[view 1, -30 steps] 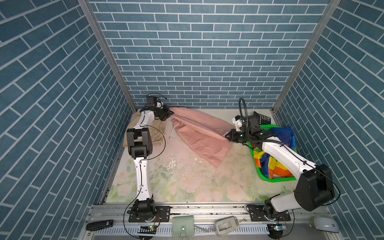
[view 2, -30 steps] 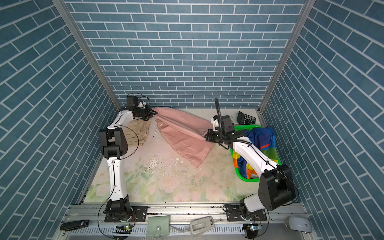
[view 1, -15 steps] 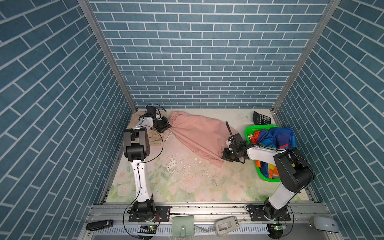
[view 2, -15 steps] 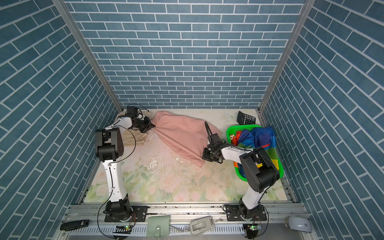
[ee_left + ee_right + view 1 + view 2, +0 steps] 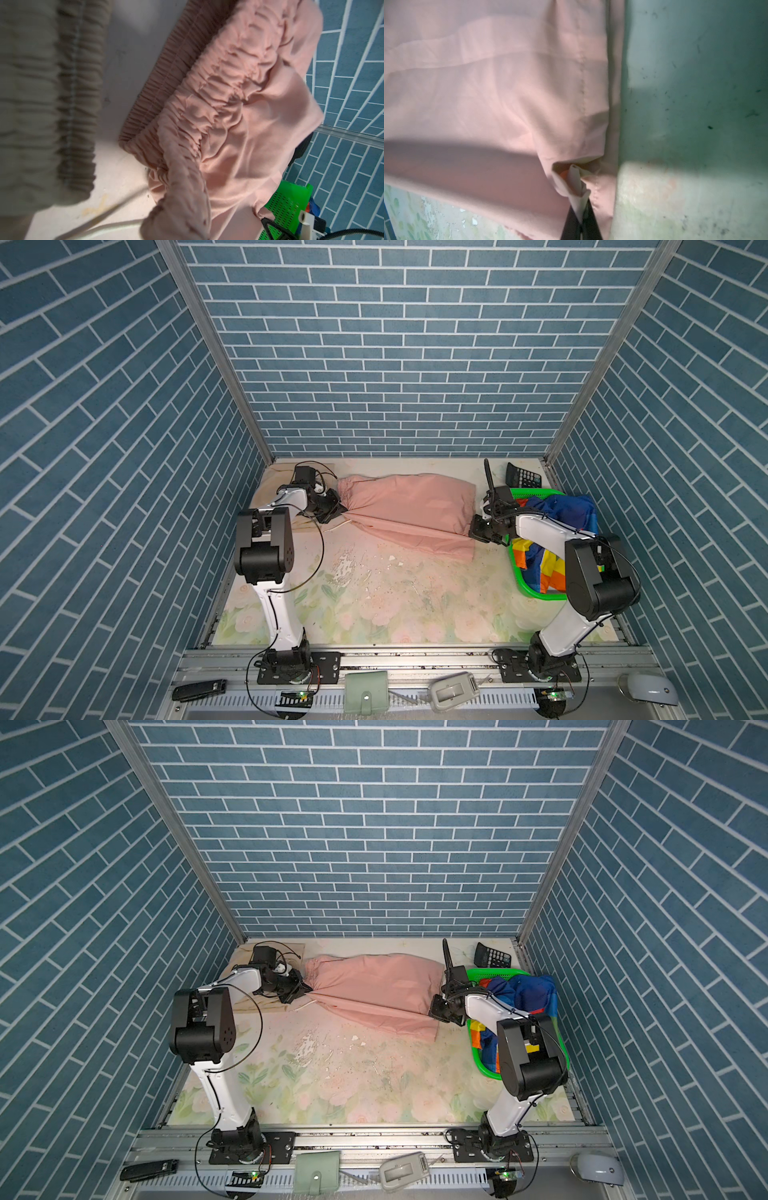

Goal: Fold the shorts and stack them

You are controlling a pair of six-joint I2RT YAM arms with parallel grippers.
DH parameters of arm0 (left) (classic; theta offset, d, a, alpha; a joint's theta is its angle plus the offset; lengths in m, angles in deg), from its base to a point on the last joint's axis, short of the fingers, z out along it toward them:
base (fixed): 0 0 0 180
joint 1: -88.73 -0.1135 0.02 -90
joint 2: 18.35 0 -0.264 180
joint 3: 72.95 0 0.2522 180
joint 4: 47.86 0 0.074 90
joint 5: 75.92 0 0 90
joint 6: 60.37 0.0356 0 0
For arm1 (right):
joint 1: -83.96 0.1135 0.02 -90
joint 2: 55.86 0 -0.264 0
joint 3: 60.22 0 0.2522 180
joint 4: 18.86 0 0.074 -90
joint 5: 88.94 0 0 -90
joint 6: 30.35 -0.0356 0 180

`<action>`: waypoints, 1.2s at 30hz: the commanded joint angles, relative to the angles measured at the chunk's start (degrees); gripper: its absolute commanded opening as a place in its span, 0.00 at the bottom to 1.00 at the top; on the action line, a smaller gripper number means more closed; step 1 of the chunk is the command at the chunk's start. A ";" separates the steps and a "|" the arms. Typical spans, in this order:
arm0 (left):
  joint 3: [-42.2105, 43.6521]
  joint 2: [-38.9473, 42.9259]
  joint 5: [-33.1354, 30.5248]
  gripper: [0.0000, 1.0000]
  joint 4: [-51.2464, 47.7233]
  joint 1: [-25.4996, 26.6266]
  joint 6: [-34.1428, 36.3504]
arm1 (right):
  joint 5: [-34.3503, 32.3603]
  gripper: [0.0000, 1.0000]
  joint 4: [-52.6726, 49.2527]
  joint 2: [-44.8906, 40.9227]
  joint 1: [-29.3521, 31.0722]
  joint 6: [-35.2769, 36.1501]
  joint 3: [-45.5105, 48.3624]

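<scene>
Gripping pink shorts (image 5: pixel 407 506), left claw (image 5: pixel 340 510), right claw (image 5: pixel 474 530) pinched shut, worn floral tabletop (image 5: pixel 395 601), blue-brick walls (image 5: pixel 395 364).

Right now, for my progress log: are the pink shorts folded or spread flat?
Folded in half: on the pink shorts one leg lies over the other, the lower one's edge showing beneath.

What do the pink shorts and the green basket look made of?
The pink shorts: soft, matte woven cloth, possibly cotton; it creases, drapes and gathers at the waistband. The green basket: rigid, slightly glossy plastic, judging by its moulded perforated wall.
</scene>
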 commanded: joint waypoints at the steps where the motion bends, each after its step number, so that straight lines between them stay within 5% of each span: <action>1: -3.83 1.64 -2.76 0.00 -1.53 -0.95 2.01 | -4.27 0.00 -7.29 -7.78 0.76 3.43 -2.40; 9: -1.17 -0.14 -5.09 0.00 2.39 -1.78 0.04 | -7.71 0.00 -6.36 -13.35 6.56 0.35 7.21; 22: 2.99 -3.14 -7.27 0.02 3.99 -1.87 0.95 | -7.66 0.00 3.39 -7.27 7.19 -2.53 17.96; 28: 3.05 -2.30 -5.82 0.27 3.88 -1.69 0.94 | -7.91 0.09 2.66 -6.92 7.24 -1.32 17.28; 36: -3.10 4.24 -6.93 0.72 -3.78 -1.70 4.40 | -6.18 0.43 -4.71 -15.68 8.00 0.00 11.24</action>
